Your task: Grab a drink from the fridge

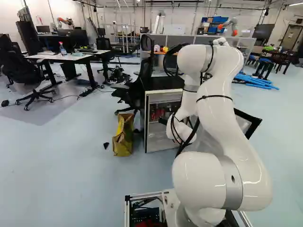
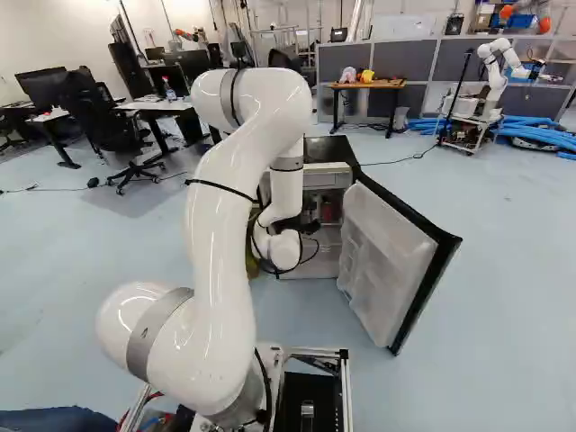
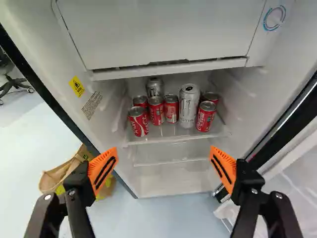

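From here the arm [image 2: 225, 270] looks smooth and glossy, the fridge lining [image 3: 39, 29] smooth plastic, the cans [image 3: 188, 106] inside shiny metal, the bag [image 1: 123, 142] to the left crumpled paper and the far table [image 2: 385, 84] wooden.

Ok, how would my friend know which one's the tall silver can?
Find the open fridge with the black top. Inside it, look at the shelf holding drinks. The tall silver can stands among shorter red cans; the other silver can is farther back.
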Motion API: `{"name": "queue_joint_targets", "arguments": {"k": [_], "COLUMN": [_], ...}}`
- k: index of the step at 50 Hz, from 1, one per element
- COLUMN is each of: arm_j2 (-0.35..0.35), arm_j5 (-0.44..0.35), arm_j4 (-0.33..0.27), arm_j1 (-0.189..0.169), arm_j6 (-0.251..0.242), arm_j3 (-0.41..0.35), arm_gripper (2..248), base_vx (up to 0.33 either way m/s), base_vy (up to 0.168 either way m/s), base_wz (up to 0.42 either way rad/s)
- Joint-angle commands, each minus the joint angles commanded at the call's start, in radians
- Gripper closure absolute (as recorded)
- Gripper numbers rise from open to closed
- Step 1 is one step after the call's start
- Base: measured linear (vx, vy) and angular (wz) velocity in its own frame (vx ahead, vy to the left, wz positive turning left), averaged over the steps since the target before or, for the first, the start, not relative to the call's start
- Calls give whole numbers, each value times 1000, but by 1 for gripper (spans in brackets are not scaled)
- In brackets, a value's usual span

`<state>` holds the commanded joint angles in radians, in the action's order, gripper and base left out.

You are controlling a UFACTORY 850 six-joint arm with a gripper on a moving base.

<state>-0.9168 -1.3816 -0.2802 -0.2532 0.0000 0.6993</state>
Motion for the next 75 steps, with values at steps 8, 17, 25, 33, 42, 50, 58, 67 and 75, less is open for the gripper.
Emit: {"name": "queue_joint_targets", "arguments": {"k": [8, 17, 25, 33, 42, 50, 58, 67, 75], "arm_j2": [-34, -74, -108, -143, -184, -221, -249, -264, -278], "arm_j5": [-13, -27, -38, -50, -61, -65, -70, -74, -74], "arm_j4": [-27, -57, -85, -112, -134, -146, -162, -182, -201], "arm_j1": [-8, -18, -26, -34, -41, -46, -50, -54, -58], "arm_j6": [0, 0, 0, 0, 0, 0, 0, 0, 0], "arm_j3": [30, 65, 98, 131, 172, 211, 247, 279, 307], "arm_gripper": [3, 3, 3, 3, 3, 3, 3, 3, 3], "base_vx": [0, 0, 0, 0, 0, 0, 0, 0, 0], "base_vy": [0, 0, 0, 0, 0, 0, 0, 0, 0], "base_wz": [0, 0, 0, 0, 0, 0, 0, 0, 0]}}
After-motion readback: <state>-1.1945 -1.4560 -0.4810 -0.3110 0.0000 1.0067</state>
